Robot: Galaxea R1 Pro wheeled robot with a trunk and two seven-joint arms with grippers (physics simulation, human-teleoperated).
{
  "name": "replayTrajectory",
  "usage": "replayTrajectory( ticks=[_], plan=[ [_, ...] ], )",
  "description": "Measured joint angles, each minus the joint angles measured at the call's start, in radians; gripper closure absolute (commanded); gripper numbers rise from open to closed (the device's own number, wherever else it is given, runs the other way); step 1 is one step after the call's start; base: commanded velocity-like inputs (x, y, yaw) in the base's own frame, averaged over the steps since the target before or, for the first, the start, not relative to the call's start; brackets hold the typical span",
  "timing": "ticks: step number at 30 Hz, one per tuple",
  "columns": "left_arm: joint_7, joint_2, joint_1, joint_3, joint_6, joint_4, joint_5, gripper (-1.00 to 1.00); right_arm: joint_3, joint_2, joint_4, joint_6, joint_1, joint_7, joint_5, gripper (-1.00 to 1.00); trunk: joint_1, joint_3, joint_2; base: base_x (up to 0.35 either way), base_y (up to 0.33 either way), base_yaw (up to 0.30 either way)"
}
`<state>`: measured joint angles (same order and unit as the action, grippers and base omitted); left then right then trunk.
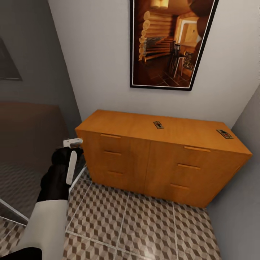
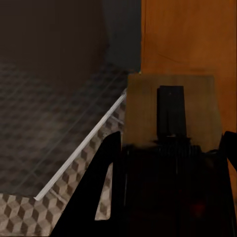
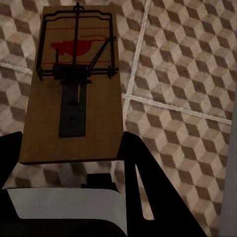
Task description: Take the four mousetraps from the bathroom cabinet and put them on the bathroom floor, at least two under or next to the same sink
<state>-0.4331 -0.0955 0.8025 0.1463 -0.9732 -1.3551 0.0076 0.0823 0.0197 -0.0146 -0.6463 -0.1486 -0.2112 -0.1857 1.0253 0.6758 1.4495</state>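
The left pincer (image 1: 74, 143) hangs just beside the left end of the wide orange-brown wooden cabinet (image 1: 151, 162), low against its front corner. Its dark fingers (image 2: 106, 168) are clenched on a small flat brown wooden mousetrap (image 2: 170, 111) with a dark metal bar; the board juts forward from between the fingers, close to the cabinet's orange side. Below that pincer lie the square floor tiles (image 2: 29, 217) printed with brown, beige and cream cubes, and a pale metal threshold strip (image 2: 84, 148) runs slantwise past them, with darker flooring beyond it.

The right pincer (image 3: 69, 158) grasps a second brown wooden mousetrap (image 3: 74, 89), its black fingers (image 3: 136, 168) closed on the near end of the board. This trap points away from the pincer, showing dark wire, a black bar and a red mark at its far end. It is held above the cube-patterned floor, whose pale grout lines cross beyond and beside it.

Two more small brown mousetraps lie flat on the cabinet top, well apart from the left pincer: one (image 1: 158, 125) near the middle of the top, the other (image 1: 224, 134) near its right end. Above the cabinet, on the pale wall, hangs a dark-framed picture (image 1: 169, 43) of a log-walled room.
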Motion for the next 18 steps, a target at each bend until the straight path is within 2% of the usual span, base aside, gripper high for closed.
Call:
replayTrajectory(
  ticks=[5,7,10,11,12,15,17,18],
  plan=[
    [0.002,0.001,-0.021,0.000,0.019,0.075,-0.001,1.00,0.000,0.000,-0.001,-0.001,0.000,0.000,0.000,1.00,0.000,0.000,0.000,-0.032,0.000,0.000],
    [0.003,0.001,-0.039,0.000,0.076,0.125,-0.001,1.00,0.000,0.000,-0.002,-0.001,-0.001,0.000,0.000,1.00,0.000,0.000,0.000,-0.007,0.000,0.000],
    [0.005,0.004,-0.076,0.001,0.230,0.233,-0.001,1.00,0.001,-0.002,-0.004,-0.002,0.000,0.000,-0.001,1.00,0.000,0.000,0.000,-0.003,0.000,0.000],
    [0.005,0.007,-0.082,0.001,0.259,0.256,-0.003,1.00,0.001,-0.003,-0.005,-0.002,0.000,0.000,-0.001,1.00,0.000,0.000,0.000,-0.001,0.000,0.000],
    [0.005,0.016,-0.093,0.001,0.312,0.302,-0.002,1.00,0.001,-0.004,-0.005,-0.002,0.000,0.000,-0.001,1.00,0.000,0.000,0.000,0.000,0.000,0.000],
    [0.007,0.045,-0.112,0.001,0.476,0.473,-0.002,1.00,0.002,-0.006,-0.008,-0.003,0.000,0.000,-0.004,1.00,0.000,0.000,0.000,0.000,0.000,0.000],
    [0.014,0.053,-0.116,0.001,0.598,0.615,-0.004,1.00,0.004,-0.009,-0.011,-0.004,0.000,0.000,-0.005,1.00,0.000,0.000,0.000,0.000,0.000,0.000],
    [0.016,0.055,-0.117,0.001,0.634,0.657,-0.007,1.00,0.003,-0.011,-0.013,-0.004,0.000,0.000,-0.006,1.00,0.000,0.000,0.000,0.000,0.000,0.000]
  ],
)
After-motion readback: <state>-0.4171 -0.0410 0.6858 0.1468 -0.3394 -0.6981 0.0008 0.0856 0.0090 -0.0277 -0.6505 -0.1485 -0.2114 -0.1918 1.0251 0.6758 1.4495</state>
